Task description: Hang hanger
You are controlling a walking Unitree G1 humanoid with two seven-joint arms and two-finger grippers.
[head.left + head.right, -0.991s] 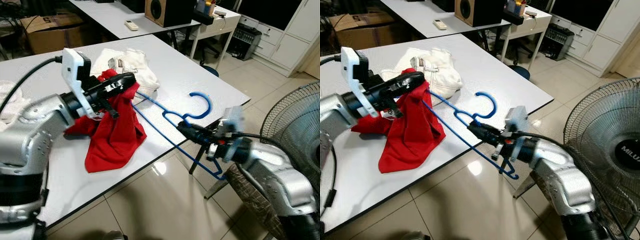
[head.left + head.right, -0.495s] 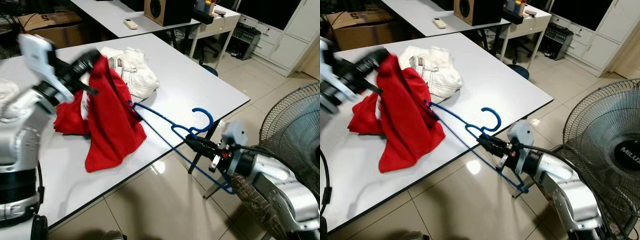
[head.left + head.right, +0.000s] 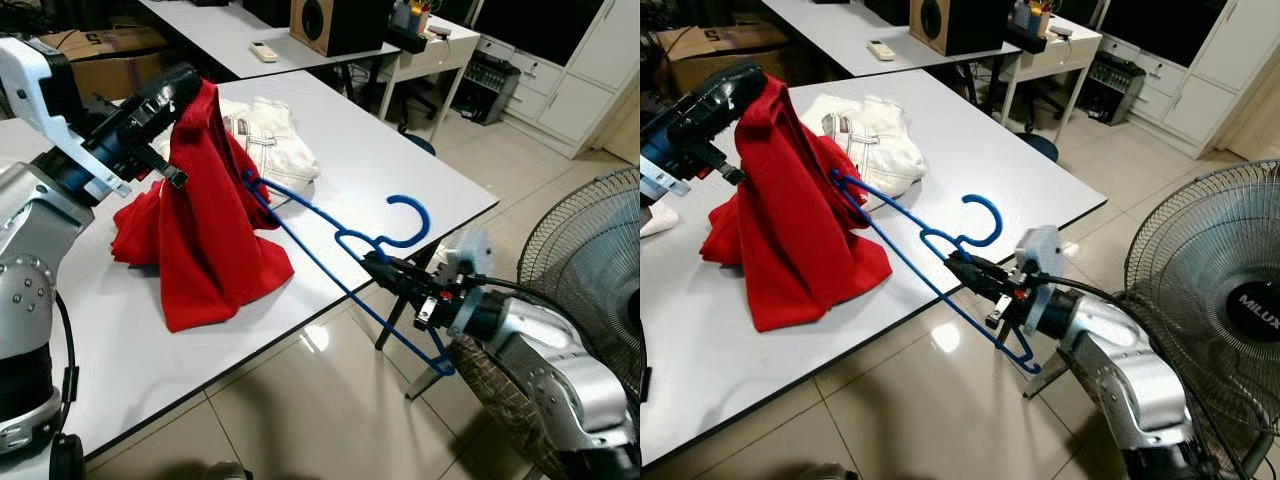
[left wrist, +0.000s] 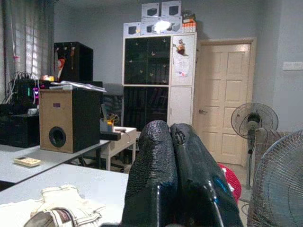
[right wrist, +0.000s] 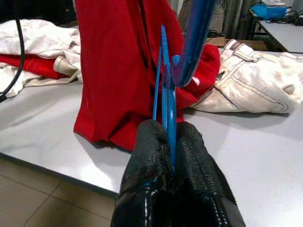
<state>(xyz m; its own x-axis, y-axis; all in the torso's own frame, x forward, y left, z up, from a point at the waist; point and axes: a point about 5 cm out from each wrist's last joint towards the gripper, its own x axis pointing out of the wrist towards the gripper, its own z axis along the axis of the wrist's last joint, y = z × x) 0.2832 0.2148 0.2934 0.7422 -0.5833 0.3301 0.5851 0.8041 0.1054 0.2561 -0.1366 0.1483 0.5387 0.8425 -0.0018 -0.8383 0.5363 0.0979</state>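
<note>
1. The left gripper (image 3: 185, 85) is up above the white table (image 3: 380, 170). Its two black fingers are pressed tight on the top of a red cloth (image 3: 215, 220). The cloth hangs down from them, and its bottom part lies on the table.
2. The right gripper (image 3: 378, 266) is out past the table edge, over the tiled floor (image 3: 300, 400). Its fingers are squeezed onto a blue hanger (image 3: 330, 235), just under the hook.
3. The hanger is tilted. One end is in front of the red cloth, below the left gripper. The other end points down toward the floor beside the right arm. The hook curls up over the table edge.
4. The right wrist view shows the grip up close: the thin blue bar sits right between the two black fingers (image 5: 151, 156). The head views are too far off to show this so well.
5. The left wrist view looks along the closed left fingers (image 4: 151, 161) at the room: a brown speaker (image 4: 68, 118), a dark cabinet (image 4: 147, 80) and a pale door (image 4: 227, 99). Just a small bit of red peeks out beside the fingers there.
6. White clothes (image 3: 275, 145) lie on the table behind the red cloth. The head views show them bunched up, and the right wrist view shows them bunched up too, touching the red cloth.
7. The head views also show a big fan (image 3: 1210, 290) standing on the robot's right.
</note>
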